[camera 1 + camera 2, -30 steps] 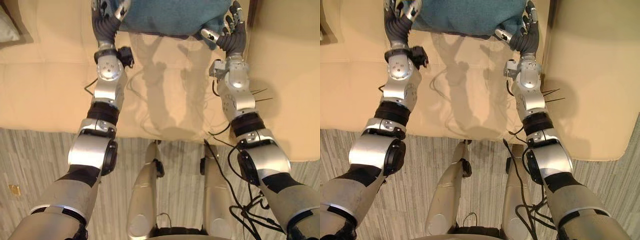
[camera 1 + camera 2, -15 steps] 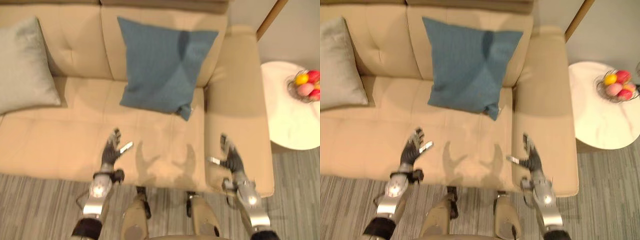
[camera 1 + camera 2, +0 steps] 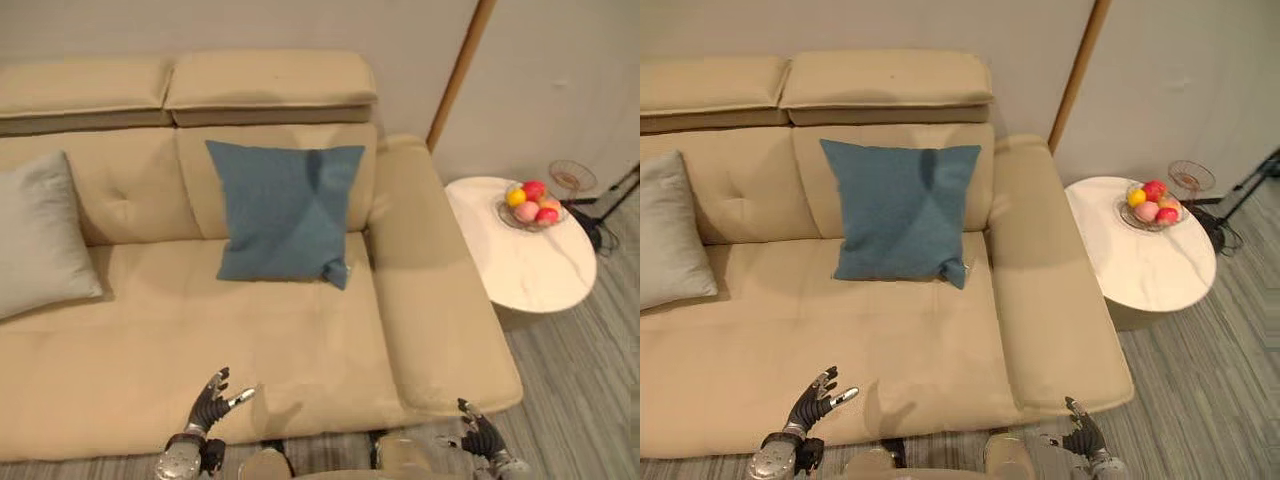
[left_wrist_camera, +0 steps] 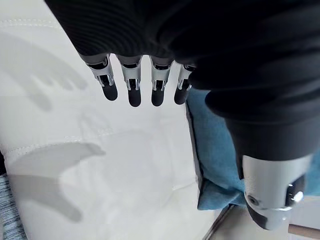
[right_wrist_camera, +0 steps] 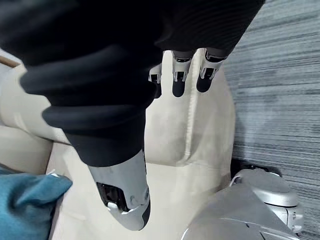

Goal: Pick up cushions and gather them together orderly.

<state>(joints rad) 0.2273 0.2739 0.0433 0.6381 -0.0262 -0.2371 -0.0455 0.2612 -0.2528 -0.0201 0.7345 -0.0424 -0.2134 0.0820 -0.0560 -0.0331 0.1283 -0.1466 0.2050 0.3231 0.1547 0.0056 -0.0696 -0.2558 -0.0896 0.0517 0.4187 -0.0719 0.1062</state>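
- Left hand (image 3: 212,398): spread and empty, dark-tipped fingers (image 4: 130,94) straight in a row, thumb held apart; low over the front edge of the seat, touching nothing.
- Right hand (image 3: 482,438): loosely open as well, fingers (image 5: 179,86) relaxed, nothing between them and the thumb; just off the front corner of the right armrest, above the grey striped floor (image 3: 590,400).
- Square teal-blue fabric cushion (image 3: 285,210): upright against the backrest, on the right section of the seat, just beside the right armrest; lower corner nearest that armrest bunched to a small point; well apart from both hands.
- Same blue cushion also visible past the left thumb in the left wrist view, and as one corner at the edge of the right wrist view.
- Pale grey fabric cushion (image 3: 35,240): leaning against the backrest at the left end of the seat, partly cut off by the edge of the view; well apart from the blue one, bare seat between them.
- Wide beige upholstered sofa (image 3: 250,345): two raised headrests along the top, stitched seams across the seat.
- Round white side table (image 3: 530,275): just beside the right armrest, carrying a wire bowl (image 3: 530,205) of red, yellow and pink fruit.
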